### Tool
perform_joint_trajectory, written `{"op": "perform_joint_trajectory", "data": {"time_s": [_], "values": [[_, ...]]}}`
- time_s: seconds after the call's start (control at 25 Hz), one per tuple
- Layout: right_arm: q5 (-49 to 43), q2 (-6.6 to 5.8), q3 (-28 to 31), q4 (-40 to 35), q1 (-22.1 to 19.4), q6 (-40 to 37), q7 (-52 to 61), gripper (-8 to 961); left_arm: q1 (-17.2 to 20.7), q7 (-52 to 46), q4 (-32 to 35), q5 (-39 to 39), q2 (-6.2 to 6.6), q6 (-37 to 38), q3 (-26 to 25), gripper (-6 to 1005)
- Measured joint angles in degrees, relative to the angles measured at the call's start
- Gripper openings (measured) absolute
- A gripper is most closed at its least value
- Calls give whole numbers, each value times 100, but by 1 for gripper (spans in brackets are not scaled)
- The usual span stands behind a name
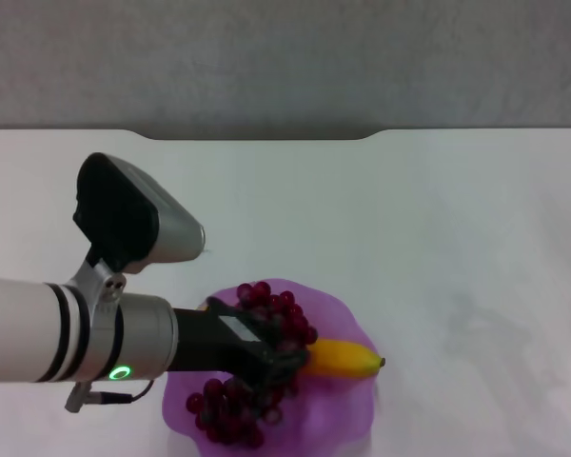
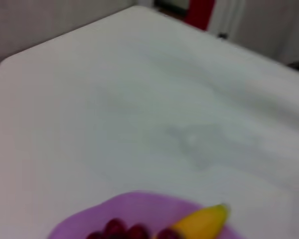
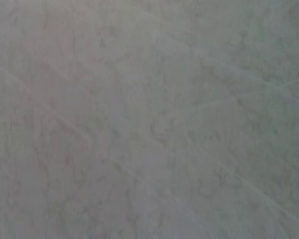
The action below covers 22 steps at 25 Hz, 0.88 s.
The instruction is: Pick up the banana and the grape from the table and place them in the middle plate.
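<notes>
My left gripper (image 1: 284, 362) covered the grape (image 1: 266, 307) and banana (image 1: 347, 359) on the middle plate (image 1: 338, 411); I couldn't tell its finger state.

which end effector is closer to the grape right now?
Left. The left end effector sits over the middle plate, right on the grape bunch, beside the banana. The right arm is not in the head view.

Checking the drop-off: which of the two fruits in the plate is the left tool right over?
The grape, the dark red bunch: the left tool sits across its middle, while the banana pokes out clear to its right in the middle plate.
</notes>
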Motion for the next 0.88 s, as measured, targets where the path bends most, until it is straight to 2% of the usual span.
{"op": "perform_joint_trajectory", "data": {"time_s": [0.12,0.4,0.64,0.88], "values": [[0,0,-5,0,-8,0,0,15,36,416,-53,-555,-2,-182,-142,433],[0,0,-8,0,-20,0,0,15,150,755,-289,-840,-15,-294,-301,598],[0,0,-9,0,-11,2,0,15,340,1578,-436,-1628,-31,-119,-557,616],[0,0,-9,0,9,46,0,15,302,2139,-487,-2223,-38,129,-1062,600]]}}
